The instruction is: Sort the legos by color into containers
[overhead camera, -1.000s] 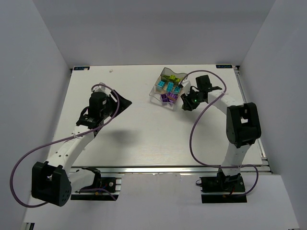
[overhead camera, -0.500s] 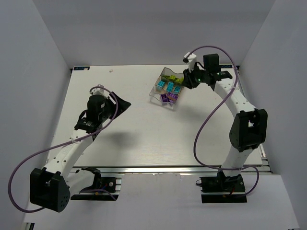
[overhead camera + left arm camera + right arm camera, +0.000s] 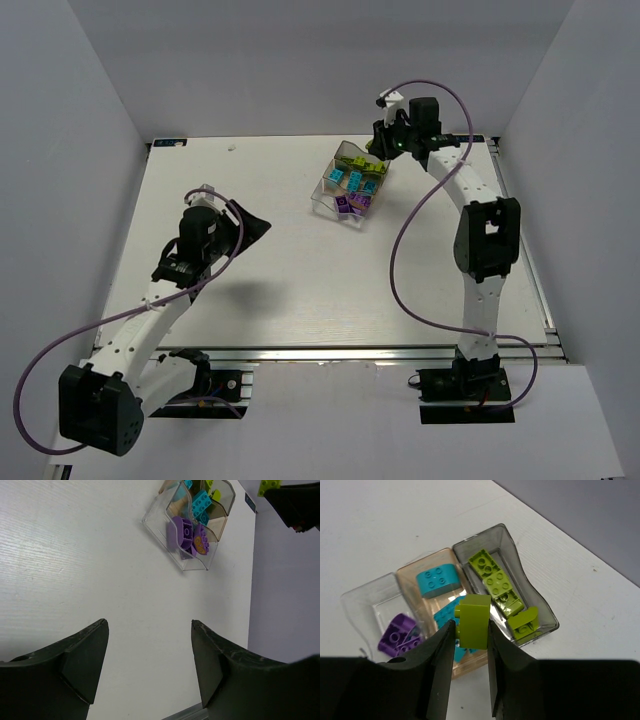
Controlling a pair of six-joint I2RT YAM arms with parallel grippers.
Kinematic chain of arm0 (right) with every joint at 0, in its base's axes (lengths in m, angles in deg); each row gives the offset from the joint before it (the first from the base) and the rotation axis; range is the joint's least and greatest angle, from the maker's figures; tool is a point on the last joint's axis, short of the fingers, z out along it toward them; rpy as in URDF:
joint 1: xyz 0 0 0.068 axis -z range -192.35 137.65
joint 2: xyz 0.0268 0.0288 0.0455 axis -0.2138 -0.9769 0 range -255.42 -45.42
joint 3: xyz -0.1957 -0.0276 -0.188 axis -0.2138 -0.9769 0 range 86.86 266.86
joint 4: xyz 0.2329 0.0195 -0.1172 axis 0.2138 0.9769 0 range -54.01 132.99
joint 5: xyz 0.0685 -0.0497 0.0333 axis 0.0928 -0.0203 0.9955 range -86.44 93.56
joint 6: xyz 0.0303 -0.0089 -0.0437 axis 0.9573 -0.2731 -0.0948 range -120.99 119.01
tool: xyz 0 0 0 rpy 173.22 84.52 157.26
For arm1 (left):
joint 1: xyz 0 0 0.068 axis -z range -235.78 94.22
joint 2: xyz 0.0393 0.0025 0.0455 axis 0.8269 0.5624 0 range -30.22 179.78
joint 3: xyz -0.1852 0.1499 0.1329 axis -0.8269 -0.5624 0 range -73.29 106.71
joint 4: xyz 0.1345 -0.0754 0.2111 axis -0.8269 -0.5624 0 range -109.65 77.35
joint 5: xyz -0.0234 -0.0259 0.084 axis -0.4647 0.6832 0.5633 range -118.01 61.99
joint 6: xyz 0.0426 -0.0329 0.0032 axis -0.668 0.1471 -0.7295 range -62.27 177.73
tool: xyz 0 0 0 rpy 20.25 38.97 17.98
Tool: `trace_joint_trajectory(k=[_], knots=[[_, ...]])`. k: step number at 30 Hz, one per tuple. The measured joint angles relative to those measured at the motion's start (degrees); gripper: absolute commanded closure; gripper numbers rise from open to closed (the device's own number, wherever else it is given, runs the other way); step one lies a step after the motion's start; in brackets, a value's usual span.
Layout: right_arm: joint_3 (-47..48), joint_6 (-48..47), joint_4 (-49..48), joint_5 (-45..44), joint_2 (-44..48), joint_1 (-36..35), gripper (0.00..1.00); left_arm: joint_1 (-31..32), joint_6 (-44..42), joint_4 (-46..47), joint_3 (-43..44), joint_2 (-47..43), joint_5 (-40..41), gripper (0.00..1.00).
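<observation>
Free room and obstacles. The counter [image 3: 300, 290] lies bare between the two arms and ahead of the left gripper [image 3: 148, 630], whose widely parted fingers [image 3: 85, 655] bracket nothing, so the containers [image 3: 320, 198] can be approached freely from their near and left sides. Above them the right gripper [image 3: 469, 630], closed on a lime brick [image 3: 474, 617], fills the space over the middle and grey compartments. The grey compartment [image 3: 525, 575] carries four lime legos [image 3: 492, 577], leaving little floor, apparently only along its walls. To the right, the right arm [image 3: 487, 240] and its purple cable [image 3: 392, 275] cross the counter. Enclosure walls [image 3: 70, 150] bound the left, far and right sides.
</observation>
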Motion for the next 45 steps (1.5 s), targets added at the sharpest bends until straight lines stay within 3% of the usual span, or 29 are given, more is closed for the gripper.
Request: trace_joint_trajectory(k=[11,19,20,27,33,45], knots=[[6.38,4.28,-3.72,-6.97,-10.91,0.17,0.86,0.00,-0.44,-2.16,-0.48,-0.92,1.36,0.23],[6.38,3.96,-3.93,-8.46,-12.00,0.26,0.49,-0.04,-1.51,-2.56,-0.44,0.81,1.81,0.22],[6.38,3.93,-4.00,-8.48,-12.02,0.28,0.38,-0.04,-1.66,-2.84,-0.37,1.09,1.88,0.22],[6.38,3.23,-4.37,-8.37,-12.02,0.42,0.11,-0.04,-2.51,-3.80,0.74,2.34,1.97,0.20],[4.07,1.62,-2.58,-6.82,-9.49,1.07,0.11,-0.04,-2.99,-4.94,1.97,2.32,3.13,0.02],[-19.58,-0.13,4.31,-0.50,26.56,1.86,0.11,-0.33,-5.95,-8.35,7.54,1.01,7.85,0.02]])
